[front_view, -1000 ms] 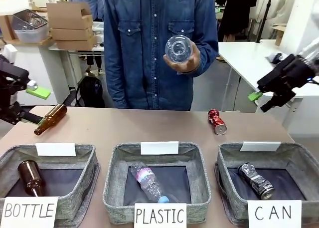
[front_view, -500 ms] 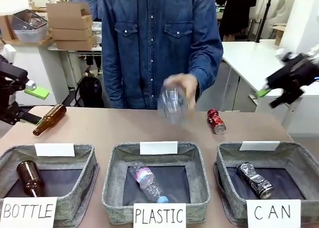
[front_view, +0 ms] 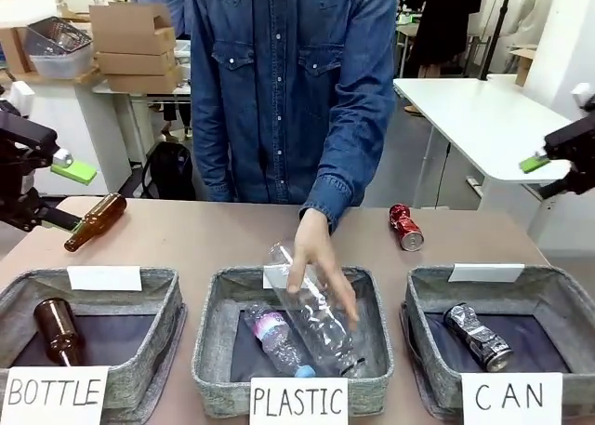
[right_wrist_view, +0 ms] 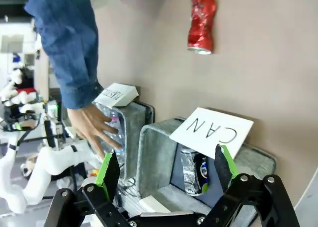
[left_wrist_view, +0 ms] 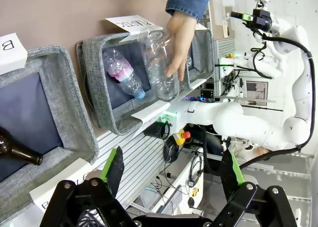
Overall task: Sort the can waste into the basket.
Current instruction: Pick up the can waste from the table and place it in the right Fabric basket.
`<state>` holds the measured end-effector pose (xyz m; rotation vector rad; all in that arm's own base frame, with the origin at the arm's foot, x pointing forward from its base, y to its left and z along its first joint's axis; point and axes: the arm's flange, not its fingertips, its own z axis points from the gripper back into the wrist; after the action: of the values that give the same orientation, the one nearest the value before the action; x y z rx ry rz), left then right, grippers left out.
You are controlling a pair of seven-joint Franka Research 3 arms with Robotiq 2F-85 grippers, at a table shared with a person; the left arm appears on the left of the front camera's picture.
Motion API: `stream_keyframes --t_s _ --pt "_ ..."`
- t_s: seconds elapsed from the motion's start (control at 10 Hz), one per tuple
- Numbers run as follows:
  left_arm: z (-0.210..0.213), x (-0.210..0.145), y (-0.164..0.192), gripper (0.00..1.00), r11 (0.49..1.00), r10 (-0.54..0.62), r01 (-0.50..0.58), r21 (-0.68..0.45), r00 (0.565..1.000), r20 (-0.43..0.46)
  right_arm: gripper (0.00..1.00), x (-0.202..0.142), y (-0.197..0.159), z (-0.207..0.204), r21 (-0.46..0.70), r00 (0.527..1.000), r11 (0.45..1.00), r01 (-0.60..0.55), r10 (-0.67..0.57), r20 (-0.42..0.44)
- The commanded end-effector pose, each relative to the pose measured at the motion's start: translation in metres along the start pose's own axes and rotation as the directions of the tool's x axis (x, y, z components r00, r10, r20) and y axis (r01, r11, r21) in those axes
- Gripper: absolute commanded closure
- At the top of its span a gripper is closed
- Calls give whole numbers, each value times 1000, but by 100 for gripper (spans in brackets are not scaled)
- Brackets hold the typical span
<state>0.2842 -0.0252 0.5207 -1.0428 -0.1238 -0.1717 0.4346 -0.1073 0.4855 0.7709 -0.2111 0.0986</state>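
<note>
Wide open and empty: left gripper (left_wrist_view: 174, 156), right gripper (right_wrist_view: 166, 157). CAN card (right_wrist_view: 211, 131) just ahead of right gripper, red can (right_wrist_view: 200, 23) beyond.

Bright, even indoor light, seemingly from overhead. Shadows on the bench (front_view: 186, 234) are soft and faint. Front view sharp overall, with slight motion blur on the person's hand (front_view: 316, 262). Small glints on the red can (front_view: 405, 228). Both wrist views are wide-angle, straight lines bowing near the picture edges. Left wrist view: the white room beyond the bench's edge is washed out.
</note>
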Motion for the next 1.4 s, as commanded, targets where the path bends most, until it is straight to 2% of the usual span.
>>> stream_keyframes --t_s 0.0,0.1,0.3,0.6,0.8,1.1,1.3 --pt "0 1 -1 0 1000 2 -2 2 1000 6 0 29 23 -51 -12 996 996 -84 84 -44" --pt "0 1 -1 0 1000 2 -2 2 1000 6 0 41 35 -72 -5 990 993 -115 114 -86" --pt "0 1 -1 0 1000 2 -2 2 1000 6 0 36 33 -55 18 992 994 -110 110 -56" --pt "0 1 -1 0 1000 2 -2 2 1000 6 0 -13 -7 10 27 994 1000 -6 3 109" --pt "0 1 -1 0 1000 2 -2 2 1000 6 0 -30 -16 25 49 985 999 4 -12 172" --pt "0 1 -1 0 1000 2 -2 2 1000 6 0 -5 6 -10 22 995 998 -54 52 79" --pt "0 1 -1 0 1000 2 -2 2 1000 6 0 32 29 -60 -48 995 994 -96 97 21"
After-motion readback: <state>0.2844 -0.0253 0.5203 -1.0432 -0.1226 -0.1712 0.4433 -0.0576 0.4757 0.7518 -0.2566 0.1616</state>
